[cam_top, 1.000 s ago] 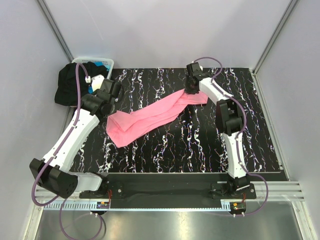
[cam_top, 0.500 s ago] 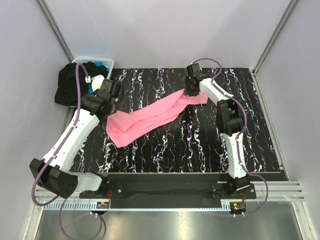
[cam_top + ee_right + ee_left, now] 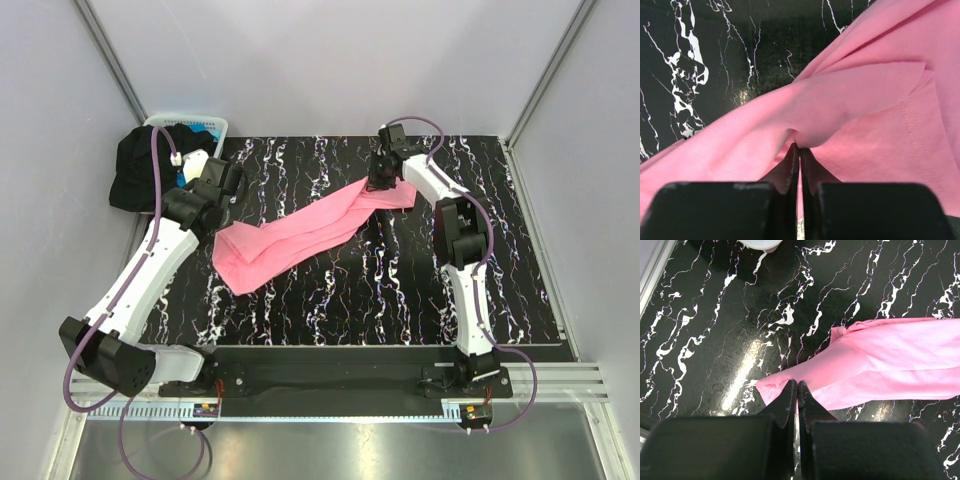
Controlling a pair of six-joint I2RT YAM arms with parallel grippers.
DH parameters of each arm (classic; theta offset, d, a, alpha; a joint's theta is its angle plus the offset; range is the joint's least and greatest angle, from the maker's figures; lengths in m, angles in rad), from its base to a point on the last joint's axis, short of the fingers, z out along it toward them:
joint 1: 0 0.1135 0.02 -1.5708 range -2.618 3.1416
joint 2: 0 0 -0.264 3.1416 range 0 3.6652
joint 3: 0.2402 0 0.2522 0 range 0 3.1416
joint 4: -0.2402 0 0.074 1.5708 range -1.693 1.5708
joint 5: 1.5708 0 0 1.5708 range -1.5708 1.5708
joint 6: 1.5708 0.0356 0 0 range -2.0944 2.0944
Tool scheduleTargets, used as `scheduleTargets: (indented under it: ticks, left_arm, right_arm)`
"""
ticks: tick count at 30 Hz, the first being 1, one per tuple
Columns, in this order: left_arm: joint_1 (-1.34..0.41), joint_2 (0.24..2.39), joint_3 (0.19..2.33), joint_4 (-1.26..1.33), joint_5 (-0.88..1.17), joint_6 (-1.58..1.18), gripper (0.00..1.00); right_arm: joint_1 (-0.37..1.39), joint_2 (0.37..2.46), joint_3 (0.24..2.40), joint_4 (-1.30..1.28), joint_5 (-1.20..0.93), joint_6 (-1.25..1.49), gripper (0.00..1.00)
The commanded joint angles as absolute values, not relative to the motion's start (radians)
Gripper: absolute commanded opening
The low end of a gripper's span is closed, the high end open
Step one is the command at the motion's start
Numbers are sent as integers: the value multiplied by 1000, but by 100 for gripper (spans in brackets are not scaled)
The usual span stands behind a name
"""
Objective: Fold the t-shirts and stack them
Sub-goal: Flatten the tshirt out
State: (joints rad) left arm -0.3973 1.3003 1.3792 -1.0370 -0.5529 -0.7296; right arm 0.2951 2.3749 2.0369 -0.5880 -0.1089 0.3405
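Nearest the camera, two arm bases sit side by side at the front edge of the one black, white-veined table (image 3: 350,300). From them the left arm (image 3: 150,268) reaches up the left side and the right arm (image 3: 468,280) runs straight toward the far edge.

Between the arms lies one pink t-shirt (image 3: 300,232), bunched into a long band. It slants across the tabletop from near left to far right.

The left gripper (image 3: 797,387) has its two fingers pressed together with no gap. Their tips are well above the band's left end, which rests on the table. No cloth is caught between them.

The right gripper (image 3: 799,148) is at the band's far right end. Its two fingers are closed tight on a raised fold of the pink cloth, which puckers into the tips.

Farthest back, at the far left corner, stands one white basket (image 3: 216,123). One black t-shirt (image 3: 135,170) is heaped in it and spills over its left side, off the table.

Two shirts show plainly: one pink, one black.
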Motion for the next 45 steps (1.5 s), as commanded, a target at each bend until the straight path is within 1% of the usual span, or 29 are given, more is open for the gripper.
scheduleTargets:
  ticks: [1,6,8,14,21,26,29,32,34,37,40,41,42,43,44,45]
  left_arm:
    - [-391,1281,1391,-999,-557,-721,0]
    - [-393,1282,1393,-999,-557,-724,0]
    - [-391,1276,1390,-999,-558,-726,0]
    - [-393,1264,1384,-997,-552,-724,0]
    - [-414,1252,1373,-997,-535,-712,0]
    - [-429,1203,1344,-1003,-523,-709,0]
    - [-431,1169,1324,-1005,-522,-707,0]
    - [-431,1149,1318,-1012,-529,-710,0]
    - [-431,1146,1319,-1015,-540,-715,0]
    - [-431,1157,1330,-1016,-558,-726,0]
    - [-431,1183,1350,-1017,-581,-738,0]
    - [-431,1193,1353,-1016,-590,-744,0]
    - [-431,1200,1356,-1015,-613,-756,0]
    - [-431,1207,1364,-1017,-626,-761,0]
    - [-431,1216,1370,-1019,-640,-767,0]
    - [-431,1235,1380,-1019,-672,-787,0]
  right_arm:
    - [291,2378,2102,-566,-146,342,0]
    - [291,2324,2095,-568,-108,325,0]
    - [291,2283,2059,-569,-49,322,0]
    - [293,1998,1882,-613,121,343,0]
    - [293,1743,1671,-722,161,382,0]
    - [299,1591,1603,-857,209,423,0]
    - [307,1501,1559,-920,198,443,0]
    - [314,1447,1549,-979,232,466,0]
    - [319,1437,1551,-991,261,474,0]
    - [321,1476,1531,-925,285,460,0]
    - [322,1607,1561,-865,290,460,0]
    - [321,1696,1580,-850,284,454,0]
    - [322,1744,1630,-824,275,453,0]
    - [322,1849,1702,-809,267,437,0]
    - [321,1905,1703,-808,262,433,0]
    - [322,1964,1811,-821,235,423,0]
